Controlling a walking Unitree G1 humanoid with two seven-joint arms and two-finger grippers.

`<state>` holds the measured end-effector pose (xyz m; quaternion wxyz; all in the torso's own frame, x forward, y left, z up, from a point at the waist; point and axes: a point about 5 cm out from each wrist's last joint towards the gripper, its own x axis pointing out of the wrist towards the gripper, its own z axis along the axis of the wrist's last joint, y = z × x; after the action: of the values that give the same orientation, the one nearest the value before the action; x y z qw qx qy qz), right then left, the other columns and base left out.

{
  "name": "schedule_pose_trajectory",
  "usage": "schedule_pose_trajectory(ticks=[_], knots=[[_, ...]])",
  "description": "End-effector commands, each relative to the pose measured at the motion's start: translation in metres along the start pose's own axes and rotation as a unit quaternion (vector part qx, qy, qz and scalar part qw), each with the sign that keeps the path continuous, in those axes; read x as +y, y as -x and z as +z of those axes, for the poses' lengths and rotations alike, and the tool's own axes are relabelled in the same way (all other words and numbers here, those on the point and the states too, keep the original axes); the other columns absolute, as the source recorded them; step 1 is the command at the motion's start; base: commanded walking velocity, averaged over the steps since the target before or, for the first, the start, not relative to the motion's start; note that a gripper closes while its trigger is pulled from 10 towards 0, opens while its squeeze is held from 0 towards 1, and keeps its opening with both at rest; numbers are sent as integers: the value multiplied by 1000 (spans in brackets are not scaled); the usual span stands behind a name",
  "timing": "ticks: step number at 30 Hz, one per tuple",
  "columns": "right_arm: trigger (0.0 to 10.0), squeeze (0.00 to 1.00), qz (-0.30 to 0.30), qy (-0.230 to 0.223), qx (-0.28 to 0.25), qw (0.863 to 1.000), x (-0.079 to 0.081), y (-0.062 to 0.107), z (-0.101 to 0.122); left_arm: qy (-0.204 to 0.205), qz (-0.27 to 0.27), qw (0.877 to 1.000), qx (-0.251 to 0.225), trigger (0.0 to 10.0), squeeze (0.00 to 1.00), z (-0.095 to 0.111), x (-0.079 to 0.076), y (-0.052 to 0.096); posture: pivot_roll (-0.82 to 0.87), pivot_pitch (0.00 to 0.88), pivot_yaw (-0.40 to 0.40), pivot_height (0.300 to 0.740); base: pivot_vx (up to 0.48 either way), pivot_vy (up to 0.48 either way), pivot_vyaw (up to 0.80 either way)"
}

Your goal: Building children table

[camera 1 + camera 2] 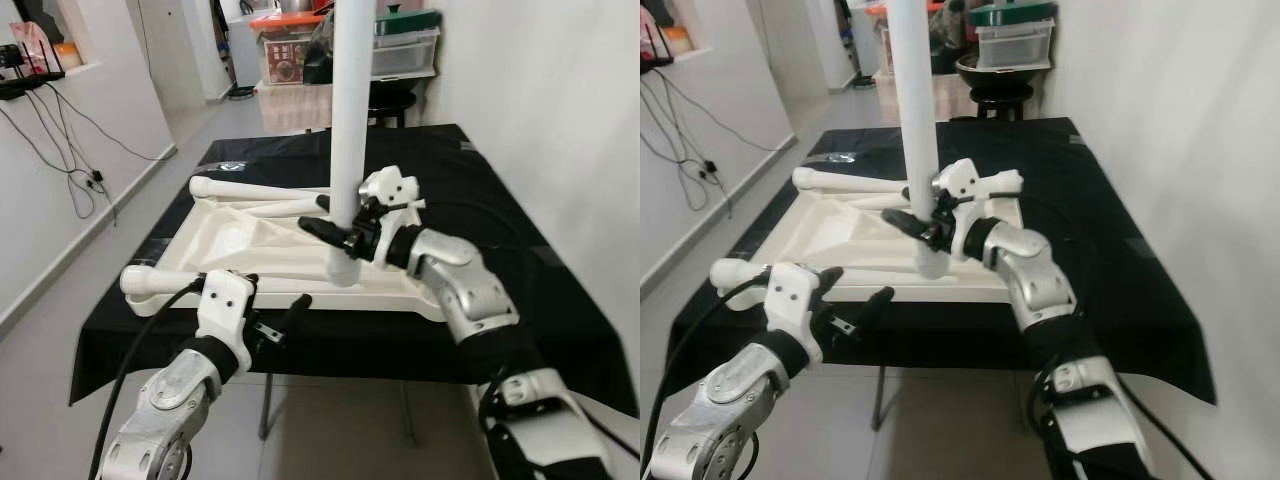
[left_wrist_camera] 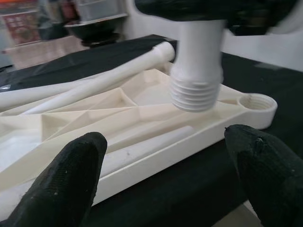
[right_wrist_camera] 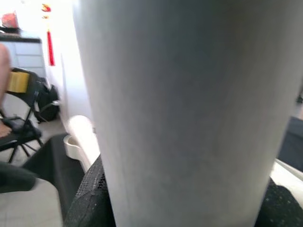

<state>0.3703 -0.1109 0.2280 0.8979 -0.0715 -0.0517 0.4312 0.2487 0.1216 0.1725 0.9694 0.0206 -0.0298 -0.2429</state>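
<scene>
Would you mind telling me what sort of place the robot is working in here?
Probably a room in a home, used partly for storage. A folding table under a black cloth stands against a plain white wall, stacked plastic storage boxes sit beyond it, and loose cables hang down the opposite wall.

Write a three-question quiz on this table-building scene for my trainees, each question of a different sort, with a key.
1. True or false: the right end effector holds the white table leg upright above the upturned tabletop.
2. Multiple choice: the left end effector is (A) shut on a leg, (B) open near the tabletop's front edge, (C) resting on the floor.
3. Fill in: the held leg's lower end has a ______ for the corner socket.

Key: 1 true. 2 B. 3 screw thread.
</scene>
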Motion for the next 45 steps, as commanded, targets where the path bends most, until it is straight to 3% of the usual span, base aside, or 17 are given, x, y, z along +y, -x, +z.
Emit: schedule_pose_trajectory(ticks=[1, 3, 4, 9, 12, 20, 24, 28, 34, 41, 45], knots=[[10000, 0, -1, 4, -3, 1000, -6, 0, 4, -20, -6, 1000, 6, 10000, 0, -1, 1, 3, -60, 0, 48, 740, 0, 0, 0], [10000, 0, -4, 9, 1, 1000, -11, 1, 6, -22, -8, 1000, 7, 10000, 0, 0, 1, 5, -60, 4, 47, 740, 0, 0, 0], [10000, 0, -21, 8, 9, 1000, -24, 5, 12, -20, -9, 1000, 4, 10000, 0, 4, 1, 8, -61, 54, 55, 740, 0, 0, 0], [10000, 0, -32, 4, 12, 999, -32, 7, 16, -19, -9, 1000, 2, 10000, 0, 6, 2, 11, -62, 58, 57, 740, 0, 0, 0], [10000, 0, -11, 2, 7, 1000, -37, 16, 22, -11, -10, 1000, 2, 10000, 0, 12, 3, 17, -74, 110, 78, 740, 0, 0, -767], [10000, 0, 41, 18, -3, 999, -32, 28, 23, -11, -24, 999, 27, 10000, 0, 9, 5, 31, -88, 168, 108, 740, 0, 0, -480], [10000, 0, 115, 29, 2, 993, -25, 33, 27, -13, -43, 998, 45, 10000, 0, 7, 4, 39, -97, 201, 122, 740, 0, 0, 0], [10000, 0, 123, 34, 12, 992, -27, 33, 26, -14, -54, 997, 49, 10000, 0, 7, 2, 40, -98, 217, 127, 740, 0, 0, 0], [10000, 0, 140, 13, 42, 989, -42, 44, 21, -14, -88, 995, 54, 10000, 0, 11, -7, 50, -69, 252, 131, 740, 0, 0, 0], [10000, 0, 148, 11, 50, 988, -43, 44, 20, -16, -85, 995, 50, 10000, 0, 15, -9, 54, -61, 262, 133, 740, 0, 0, 0], [10000, 0, 148, 2, 8, 989, -44, 43, 33, -13, -68, 997, 36, 10000, 0, 19, -6, 53, -56, 265, 131, 740, 0, 0, 0]])
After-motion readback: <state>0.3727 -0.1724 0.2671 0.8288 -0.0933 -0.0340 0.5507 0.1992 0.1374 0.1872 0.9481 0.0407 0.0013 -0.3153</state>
